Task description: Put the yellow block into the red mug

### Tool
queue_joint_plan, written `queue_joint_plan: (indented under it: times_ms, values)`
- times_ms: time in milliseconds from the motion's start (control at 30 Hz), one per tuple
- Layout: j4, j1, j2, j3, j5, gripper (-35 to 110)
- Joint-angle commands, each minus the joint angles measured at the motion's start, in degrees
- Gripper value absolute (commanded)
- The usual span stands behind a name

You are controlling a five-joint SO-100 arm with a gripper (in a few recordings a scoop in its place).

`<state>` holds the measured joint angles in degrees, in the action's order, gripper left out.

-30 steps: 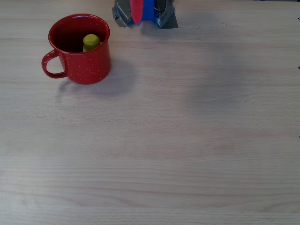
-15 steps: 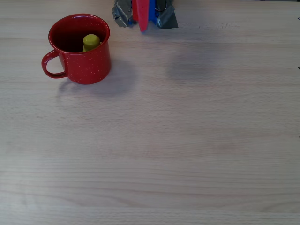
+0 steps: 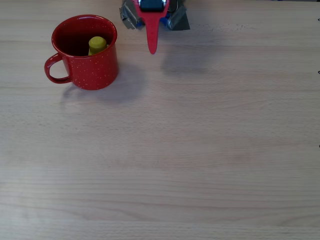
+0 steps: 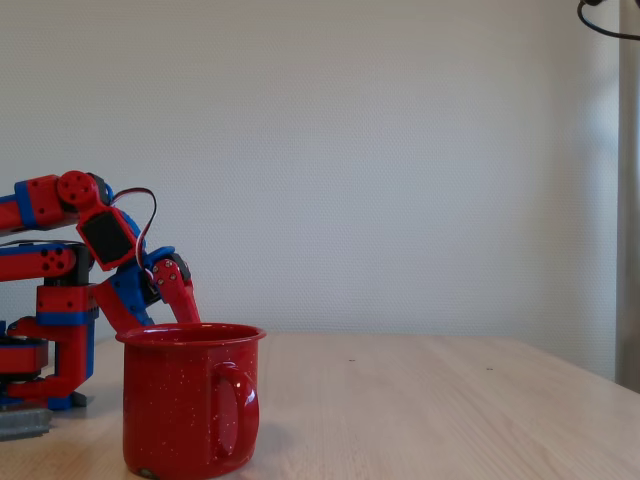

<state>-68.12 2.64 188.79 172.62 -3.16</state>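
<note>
The red mug (image 3: 90, 60) with white speckles stands upright at the upper left of the overhead view, handle to the left. Inside it lies the yellow block (image 3: 97, 44), against the near right wall. My red pointed gripper (image 3: 152, 42) reaches from the top edge, to the right of the mug and apart from it. In the fixed view the mug (image 4: 185, 400) stands in front, and behind its rim my gripper (image 4: 165, 318) points down with two red fingers (image 4: 183, 298) shut and nothing between them.
The arm's base (image 3: 175, 17) with grey clamps sits at the top edge of the light wooden table (image 3: 200, 150). Open tabletop stretches below and to the right of the mug.
The red finger has swung out from the base and now reaches farther down the overhead picture. The mug and the block inside it have not moved.
</note>
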Motion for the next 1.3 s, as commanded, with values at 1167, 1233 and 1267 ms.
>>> queue_joint_plan:
  times_ms: [1167,1233,1267]
  values:
    - [0.6,-4.3,0.6,-1.5,-5.0,0]
    - [0.6,-4.3,0.6,-1.5,-5.0,0]
    - [0.6,-4.3,0.6,-1.5,-5.0,0]
